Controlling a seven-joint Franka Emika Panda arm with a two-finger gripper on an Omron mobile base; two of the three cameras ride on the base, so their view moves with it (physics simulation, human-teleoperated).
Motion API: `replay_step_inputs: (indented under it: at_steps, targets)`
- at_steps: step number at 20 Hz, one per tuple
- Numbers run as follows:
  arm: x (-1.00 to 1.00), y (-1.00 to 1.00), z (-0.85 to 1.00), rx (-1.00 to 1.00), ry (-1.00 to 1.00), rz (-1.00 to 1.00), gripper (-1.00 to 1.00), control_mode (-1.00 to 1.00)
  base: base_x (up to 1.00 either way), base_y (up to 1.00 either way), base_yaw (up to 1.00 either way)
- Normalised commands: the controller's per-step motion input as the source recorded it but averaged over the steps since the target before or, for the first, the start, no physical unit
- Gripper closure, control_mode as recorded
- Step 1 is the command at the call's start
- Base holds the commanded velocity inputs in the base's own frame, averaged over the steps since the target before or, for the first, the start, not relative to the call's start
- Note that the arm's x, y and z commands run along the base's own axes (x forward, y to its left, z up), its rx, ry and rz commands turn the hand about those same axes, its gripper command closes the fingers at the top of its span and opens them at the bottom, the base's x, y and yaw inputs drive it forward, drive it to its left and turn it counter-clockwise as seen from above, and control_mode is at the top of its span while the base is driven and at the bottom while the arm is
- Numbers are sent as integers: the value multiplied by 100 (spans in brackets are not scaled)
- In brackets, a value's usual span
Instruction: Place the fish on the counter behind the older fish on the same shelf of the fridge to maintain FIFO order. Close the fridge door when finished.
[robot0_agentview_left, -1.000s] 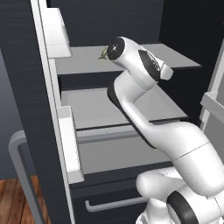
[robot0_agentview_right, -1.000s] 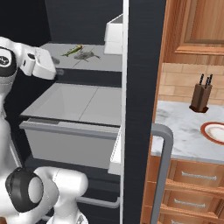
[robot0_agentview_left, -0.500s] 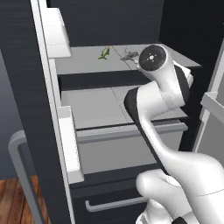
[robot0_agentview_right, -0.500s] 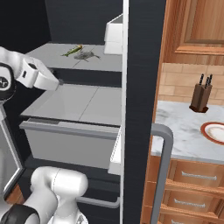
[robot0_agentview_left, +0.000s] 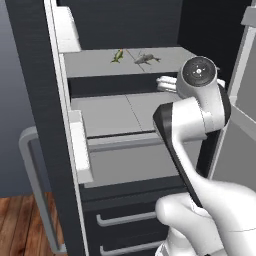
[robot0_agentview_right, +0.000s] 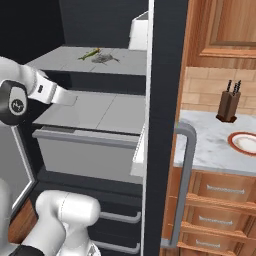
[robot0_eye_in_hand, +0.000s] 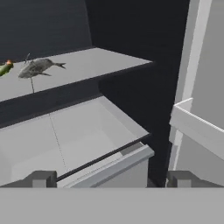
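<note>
Two fish, the fish and the older fish, are laid on the shelf; the tool is spread wide and empty, so the fridge door is likely to be shut next.

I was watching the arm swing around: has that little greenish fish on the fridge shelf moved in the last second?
No. The greenish fish lies beside the grey fish on the shelf, as before.

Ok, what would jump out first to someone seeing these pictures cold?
Two tiny fish lie together on the upper shelf of the open fridge: the greenish-yellow fish beside the grey older fish. In front of them bends the big white arm, its gripper open and empty.
</note>
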Motion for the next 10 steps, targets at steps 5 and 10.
replay_step_inputs:
  at_steps: [5, 10]
  targets:
    - [0, 0, 0, 0, 0, 0, -100, 100, -55, 23, 0]
    - [0, 0, 0, 0, 0, 0, -100, 100, -2, 36, 0]
